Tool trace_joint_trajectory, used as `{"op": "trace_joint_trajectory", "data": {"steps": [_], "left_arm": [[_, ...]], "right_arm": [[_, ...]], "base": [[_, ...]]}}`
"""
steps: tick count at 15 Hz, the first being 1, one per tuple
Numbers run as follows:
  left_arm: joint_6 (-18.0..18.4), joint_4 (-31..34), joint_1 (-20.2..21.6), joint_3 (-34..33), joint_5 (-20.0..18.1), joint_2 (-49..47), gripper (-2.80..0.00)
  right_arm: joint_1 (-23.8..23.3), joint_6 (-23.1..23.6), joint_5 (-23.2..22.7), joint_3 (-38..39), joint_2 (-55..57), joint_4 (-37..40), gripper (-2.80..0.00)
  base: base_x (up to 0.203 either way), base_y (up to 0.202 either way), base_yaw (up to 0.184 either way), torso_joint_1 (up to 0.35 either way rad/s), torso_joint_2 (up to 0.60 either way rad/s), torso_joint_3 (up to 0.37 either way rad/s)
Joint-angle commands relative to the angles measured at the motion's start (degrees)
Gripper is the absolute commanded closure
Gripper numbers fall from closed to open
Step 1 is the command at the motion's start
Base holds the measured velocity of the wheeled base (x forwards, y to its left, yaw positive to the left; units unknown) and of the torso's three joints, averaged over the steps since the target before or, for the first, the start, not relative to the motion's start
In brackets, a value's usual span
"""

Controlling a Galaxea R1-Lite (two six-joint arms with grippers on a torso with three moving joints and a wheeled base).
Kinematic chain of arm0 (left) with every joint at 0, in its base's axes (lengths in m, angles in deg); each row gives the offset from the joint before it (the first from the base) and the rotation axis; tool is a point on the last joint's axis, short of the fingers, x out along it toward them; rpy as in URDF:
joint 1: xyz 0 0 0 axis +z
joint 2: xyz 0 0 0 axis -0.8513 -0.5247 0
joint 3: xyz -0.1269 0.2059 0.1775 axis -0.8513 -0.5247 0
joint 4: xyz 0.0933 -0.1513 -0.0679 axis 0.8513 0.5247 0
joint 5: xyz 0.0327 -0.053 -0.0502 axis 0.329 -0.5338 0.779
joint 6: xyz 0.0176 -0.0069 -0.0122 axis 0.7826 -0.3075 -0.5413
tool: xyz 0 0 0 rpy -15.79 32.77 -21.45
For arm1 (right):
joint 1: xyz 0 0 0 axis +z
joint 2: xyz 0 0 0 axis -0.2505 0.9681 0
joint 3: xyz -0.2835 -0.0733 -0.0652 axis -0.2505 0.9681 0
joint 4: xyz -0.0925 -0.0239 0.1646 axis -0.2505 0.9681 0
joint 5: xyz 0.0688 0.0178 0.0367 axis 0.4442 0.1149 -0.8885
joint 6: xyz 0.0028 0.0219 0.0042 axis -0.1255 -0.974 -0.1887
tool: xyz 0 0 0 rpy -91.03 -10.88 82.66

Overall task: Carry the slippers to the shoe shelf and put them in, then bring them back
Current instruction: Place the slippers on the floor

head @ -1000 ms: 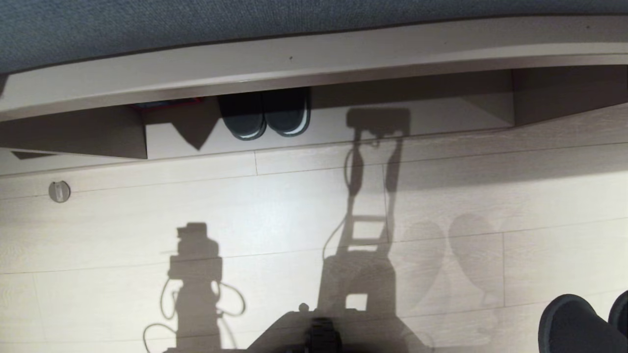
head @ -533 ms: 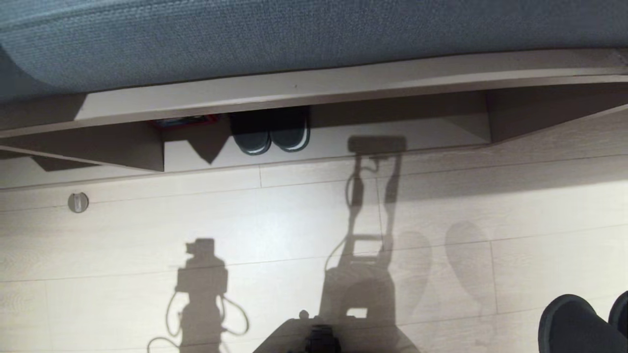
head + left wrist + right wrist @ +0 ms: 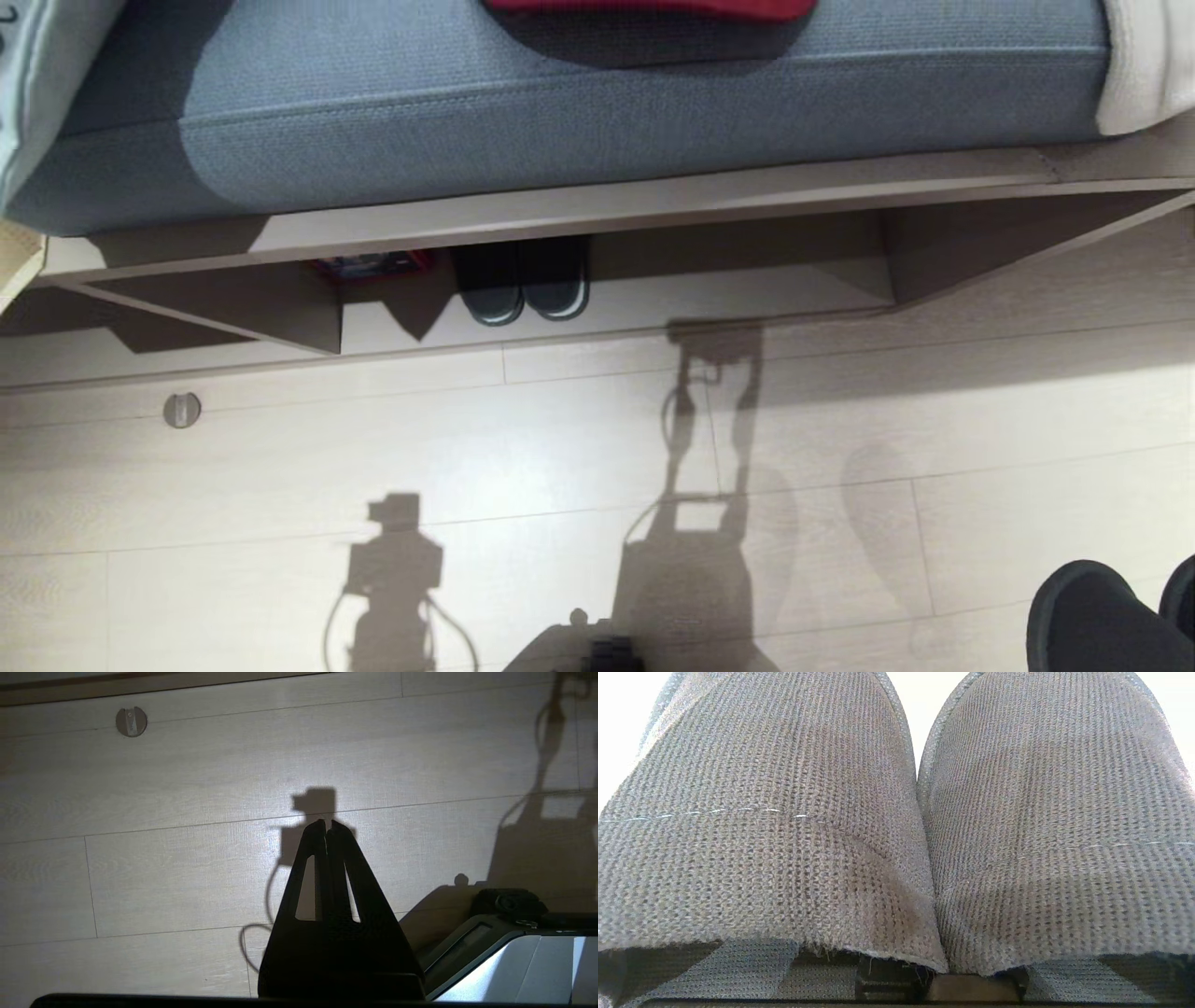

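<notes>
Pale plank floor (image 3: 523,467) across most of the head view, shadowed by the robot. Blue cushioned bench (image 3: 597,103) at twelve o'clock, above the shoe shelf (image 3: 728,280), a low open cubby with pale base board and a divider at ten o'clock. Dark white-edged pair (image 3: 523,285) parked inside, left of centre; free bay at one o'clock.

Slippers (image 3: 896,826) side by side, pinched at the adjoining inner sides by the right gripper (image 3: 896,984), clamped on both; toes showing at five o'clock in the head view. Left gripper (image 3: 327,828) clenched, empty, above bare floor.

Bring-back step, likely. Next: closing on the shelf, lowering under its top board, sliding in clear of the dark pair and divider.
</notes>
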Motion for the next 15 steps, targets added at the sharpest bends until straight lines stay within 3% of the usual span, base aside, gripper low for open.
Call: {"op": "trace_joint_trajectory", "data": {"steps": [1, 15], "left_arm": [[-0.04, -0.02, 0.0, -0.09, 0.01, -0.05, 0.0], [-0.13, -0.02, 0.0, -0.09, 0.01, -0.05, 0.0]], "right_arm": [[0.01, 0.02, 0.05, 0.0, 0.03, -0.05, 0.0], [0.01, -0.28, 0.31, 0.0, 0.12, -0.13, 0.0]], "base": [[0.0, 0.0, 0.0, 0.007, 0.0, 0.207], [0.0, 0.0, 0.0, 0.001, 0.0, 0.201]]}}
